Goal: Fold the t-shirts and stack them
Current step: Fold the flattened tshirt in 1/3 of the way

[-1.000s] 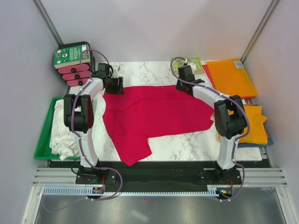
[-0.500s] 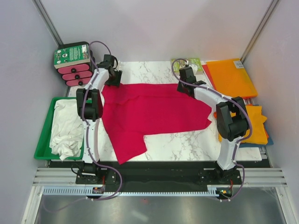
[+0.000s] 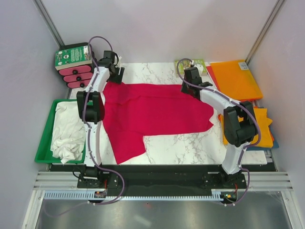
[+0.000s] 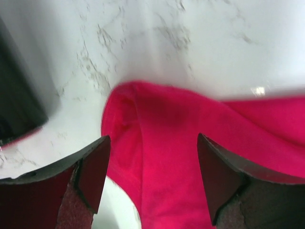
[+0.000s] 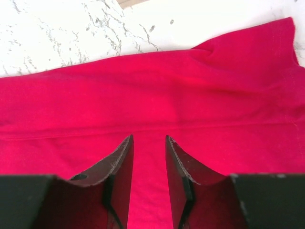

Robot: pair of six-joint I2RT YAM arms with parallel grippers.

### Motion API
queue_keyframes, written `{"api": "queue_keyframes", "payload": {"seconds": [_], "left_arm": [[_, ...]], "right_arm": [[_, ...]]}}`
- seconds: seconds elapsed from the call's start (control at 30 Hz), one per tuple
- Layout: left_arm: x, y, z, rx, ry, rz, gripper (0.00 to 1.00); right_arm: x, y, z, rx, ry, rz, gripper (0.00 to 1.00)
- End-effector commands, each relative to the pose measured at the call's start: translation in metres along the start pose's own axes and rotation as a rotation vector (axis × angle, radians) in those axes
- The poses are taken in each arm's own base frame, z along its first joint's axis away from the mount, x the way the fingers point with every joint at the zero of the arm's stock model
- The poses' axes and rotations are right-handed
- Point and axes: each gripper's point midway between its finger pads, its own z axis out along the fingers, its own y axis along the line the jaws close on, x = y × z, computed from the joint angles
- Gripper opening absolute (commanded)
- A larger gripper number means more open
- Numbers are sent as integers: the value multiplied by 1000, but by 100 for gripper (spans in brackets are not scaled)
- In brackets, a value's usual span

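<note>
The crimson red t-shirt lies spread on the marble table, with one flap reaching toward the front left. My left gripper hangs over its far left corner. In the left wrist view its jaws stand wide open with the red cloth lying under them. My right gripper is over the shirt's far right edge. In the right wrist view its jaws stand a narrow gap apart above flat red cloth. The white t-shirt lies crumpled in the green tray. Orange t-shirts lie at the right, one flat and one folded.
The green tray sits at the table's left edge. A pink and green box stands at the far left corner. A small green-covered book lies at the far edge beside the orange cloth. Grey walls close in both sides.
My left gripper has moved toward the far left corner, and the shirt's far left corner went with it. The shirt lies flatter and its front flap has drawn back. My right gripper has hardly moved.
</note>
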Motion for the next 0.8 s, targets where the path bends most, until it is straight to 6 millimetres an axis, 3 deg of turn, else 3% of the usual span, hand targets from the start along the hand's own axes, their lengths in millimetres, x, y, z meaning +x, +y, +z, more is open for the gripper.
{"api": "queue_keyframes", "payload": {"seconds": [0.0,0.03,0.07,0.13,0.17,0.23,0.27,0.4,0.53,0.77], "left_arm": [[-30,-10,-97,123,-162,-105,80],[-23,-20,-107,176,-165,-112,80],[-1,-29,-122,208,-145,-115,78],[17,-44,-130,262,-140,-110,75],[41,-55,-132,281,-98,-100,74],[63,-66,-129,303,-49,-82,71],[84,-74,-124,317,0,-71,69],[120,-84,-105,327,100,-62,66],[133,-81,-84,294,159,-51,65],[124,-65,-50,204,195,-33,64]], "right_arm": [[-26,6,-34,-21,-56,5,40],[-15,-5,-32,15,-41,-4,34],[-11,-11,-33,37,-39,3,28],[13,-26,-28,89,9,-14,15],[21,-31,-26,104,33,-22,11],[44,-41,-17,140,94,-39,0],[52,-44,-15,152,116,-41,0],[76,-50,-2,180,184,-48,0],[90,-49,15,192,229,-52,0],[93,-39,40,196,278,-54,0]]}}
